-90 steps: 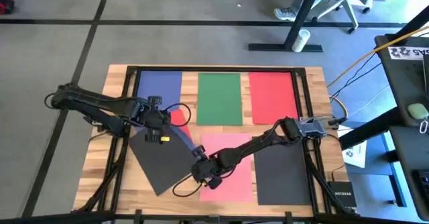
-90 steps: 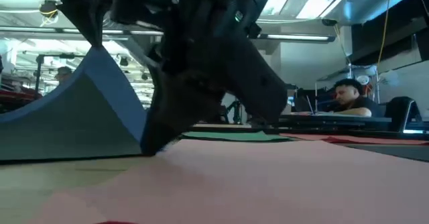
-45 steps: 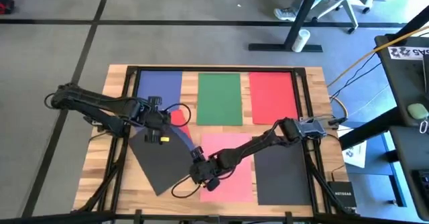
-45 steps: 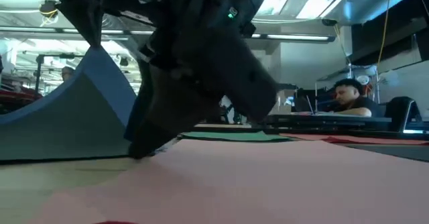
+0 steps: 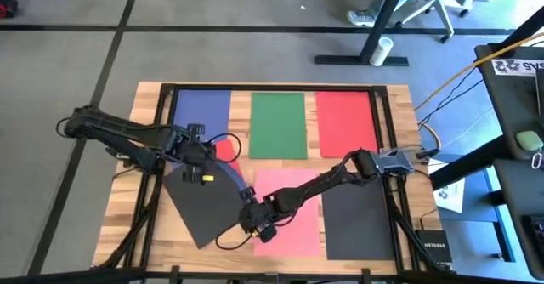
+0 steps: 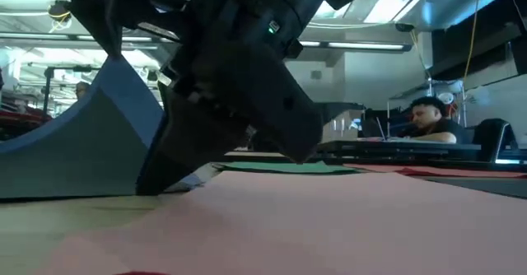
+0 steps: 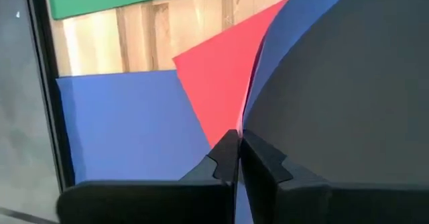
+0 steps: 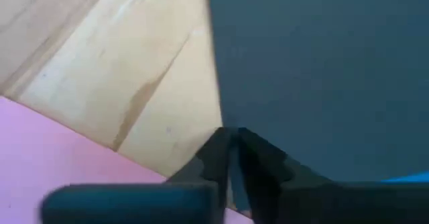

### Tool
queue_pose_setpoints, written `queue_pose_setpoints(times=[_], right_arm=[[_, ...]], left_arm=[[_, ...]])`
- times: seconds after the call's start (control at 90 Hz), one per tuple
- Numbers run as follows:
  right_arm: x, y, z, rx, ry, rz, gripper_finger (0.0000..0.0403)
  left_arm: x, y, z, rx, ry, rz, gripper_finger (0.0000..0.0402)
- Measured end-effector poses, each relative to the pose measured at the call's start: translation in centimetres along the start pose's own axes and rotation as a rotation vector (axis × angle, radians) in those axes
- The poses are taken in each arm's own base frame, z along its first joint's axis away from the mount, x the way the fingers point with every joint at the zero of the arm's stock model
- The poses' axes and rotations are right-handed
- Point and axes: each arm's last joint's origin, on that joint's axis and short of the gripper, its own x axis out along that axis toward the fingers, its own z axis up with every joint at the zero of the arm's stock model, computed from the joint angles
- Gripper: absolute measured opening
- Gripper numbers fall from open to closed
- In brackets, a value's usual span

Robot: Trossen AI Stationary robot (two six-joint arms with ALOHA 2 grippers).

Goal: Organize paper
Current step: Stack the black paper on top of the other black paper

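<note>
A tilted dark grey sheet (image 5: pixel 204 206) lies at the table's near left with a blue sheet (image 5: pixel 236 178) under it, blue showing along its far right edge. My left gripper (image 5: pixel 206 163) is shut on this pair at its far corner. My right gripper (image 5: pixel 252 219) is shut at its right corner, beside the salmon pink sheet (image 5: pixel 291 212). A small red sheet (image 7: pixel 221 90) lies flat under the left gripper. Blue (image 5: pixel 201 110), green (image 5: pixel 279 124) and red (image 5: pixel 346 124) sheets lie flat along the far side, and another dark grey sheet (image 5: pixel 357 220) at the near right. My left gripper pinches the far edge (image 7: pixel 249 120) of the dark grey sheet and the blue sheet beneath it between its two fingers. That edge is raised off the table and the sheets curve down from it (image 6: pixel 99 135). My right gripper pinches the dark grey sheet's edge (image 8: pixel 224 120) near its right corner between two fingers, slanting down onto it. Blue (image 8: pixel 402 178) shows below the dark layer. This corner stays low by the wood (image 8: pixel 134 83) and the pink sheet.
A black metal frame (image 5: pixel 170 88) runs round the wooden table top. Bare wood (image 5: pixel 127 224) shows at the near left. A person (image 6: pixel 428 114) sits behind desks in the room beyond the table.
My right gripper has gone a little toward the table's left edge, staying shut and taking the dark sheet's right corner with it. The left gripper keeps the far edge raised in the same place.
</note>
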Motion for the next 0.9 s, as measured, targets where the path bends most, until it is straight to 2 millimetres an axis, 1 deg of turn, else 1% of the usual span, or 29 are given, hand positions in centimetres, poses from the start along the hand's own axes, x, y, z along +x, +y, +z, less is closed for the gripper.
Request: queue_pose_setpoints(times=[0.089,0.233,0.433,0.6,0.778,0.9], right_arm=[[0.0,0.0,0.0,0.000,0.000,0.000,0.0012],[-0.1,0.4,0.2,-0.012,0.000,-0.014,0.0002],[-1.2,1.2,1.4,-0.054,0.030,-0.027,0.0000],[-2.2,1.0,2.3,-0.061,0.041,-0.039,0.0000],[-2.5,1.0,1.9,-0.059,0.103,-0.038,0.0002],[-2.3,1.1,1.1,-0.072,0.185,-0.058,0.0027]], left_arm=[[0.0,0.0,0.0,0.000,0.000,-0.001,0.0000],[0.0,0.0,0.0,0.000,0.000,-0.001,0.0000],[0.0,-0.1,0.0,0.003,-0.002,-0.003,0.0000],[-0.1,-0.3,0.0,0.006,-0.006,-0.005,0.0000],[-0.3,-0.7,-0.1,0.011,-0.013,-0.011,0.0000],[-0.4,-1.0,-0.1,0.013,-0.016,-0.013,0.0000]])
